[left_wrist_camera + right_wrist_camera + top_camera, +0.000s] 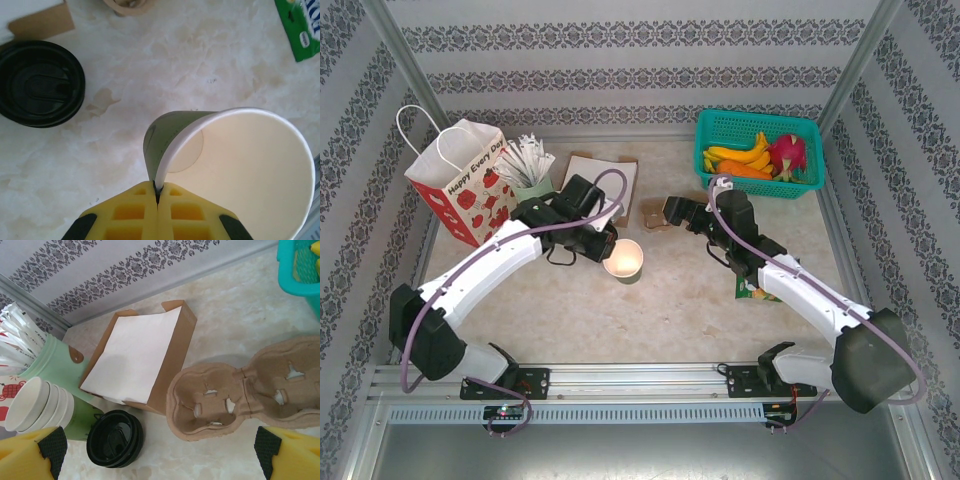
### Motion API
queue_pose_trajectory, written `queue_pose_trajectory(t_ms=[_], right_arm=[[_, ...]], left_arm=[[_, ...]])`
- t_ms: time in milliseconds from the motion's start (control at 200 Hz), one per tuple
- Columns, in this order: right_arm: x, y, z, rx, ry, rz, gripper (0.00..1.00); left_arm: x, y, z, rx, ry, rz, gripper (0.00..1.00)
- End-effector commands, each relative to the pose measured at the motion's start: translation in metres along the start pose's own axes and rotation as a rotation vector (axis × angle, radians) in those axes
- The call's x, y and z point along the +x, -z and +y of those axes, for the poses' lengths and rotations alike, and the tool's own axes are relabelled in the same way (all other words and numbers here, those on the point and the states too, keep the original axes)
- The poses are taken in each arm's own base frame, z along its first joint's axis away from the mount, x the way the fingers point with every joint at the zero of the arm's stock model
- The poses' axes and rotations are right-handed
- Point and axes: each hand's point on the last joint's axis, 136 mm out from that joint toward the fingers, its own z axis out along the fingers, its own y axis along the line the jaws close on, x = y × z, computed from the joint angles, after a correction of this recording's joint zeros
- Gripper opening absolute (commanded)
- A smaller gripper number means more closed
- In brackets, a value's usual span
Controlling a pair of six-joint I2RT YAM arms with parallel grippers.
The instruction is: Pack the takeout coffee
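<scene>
From above, the left gripper [608, 251] sits near the middle of the table [670, 320], pinched tight on the near rim of a paper cup [624, 260]. The cup is open and cream inside, with no lid on it. I cannot tell whether it rests on the table or hangs above. The right gripper [668, 212] is a little beyond it, jaws spread wide and gripping nothing, over a brown cup carrier [653, 216]. A red-and-white paper bag [460, 180] stands at the back left, and a teal basket [760, 123] of fruit at the back right.

The left wrist camera shows the grip close up. The two yellow pads [130, 215] meet with only the cup's thin wall between them, one inside the rim and one on the dark green outside. The cup is tilted, its mouth turned toward the lens. A stack of black lids [42, 82] lies on the table well to the cup's left, apart from it, and a green packet [300, 30] lies at the upper right.

At the right wrist, the fingers [30, 457] stand at opposite corners of the frame — fully apart, touching nothing. Between and beyond them lies the carrier, both wells unfilled. Left of it is a cardboard box [172, 365] of white paper, and the lids lie in front of the box. More nested cups [40, 405] sit just beside the lids, against a pale green cup [52, 362] of white sticks.
</scene>
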Motion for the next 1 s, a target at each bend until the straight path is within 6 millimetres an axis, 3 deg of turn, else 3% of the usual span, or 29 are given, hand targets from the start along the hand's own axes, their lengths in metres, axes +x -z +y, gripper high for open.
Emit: queue_pose_trajectory(t_ms=[0,215,535,819,929,994], right_arm=[[0.004,-0.005,-0.002,0.005,-0.008,0.016,0.98],[0.014,-0.016,-0.001,0.005,-0.006,0.065,0.98],[0.026,-0.031,0.002,-0.002,0.011,0.114,0.98],[0.035,-0.043,0.009,-0.02,0.032,0.163,0.98],[0.044,-0.05,0.015,-0.038,0.051,0.201,0.98],[0.05,-0.055,0.017,-0.042,0.057,0.225,0.98]], left_arm=[[-0.001,-0.019,-0.003,-0.001,-0.069,0.004,0.04],[0.012,-0.045,-0.005,-0.001,-0.099,0.066,0.08],[0.026,-0.06,-0.014,0.022,-0.137,0.137,0.16],[0.029,-0.061,-0.012,0.018,-0.129,0.143,0.21],[0.022,-0.053,-0.015,0.041,-0.117,0.108,0.29],[0.016,-0.046,-0.015,0.061,-0.094,0.07,0.39]])
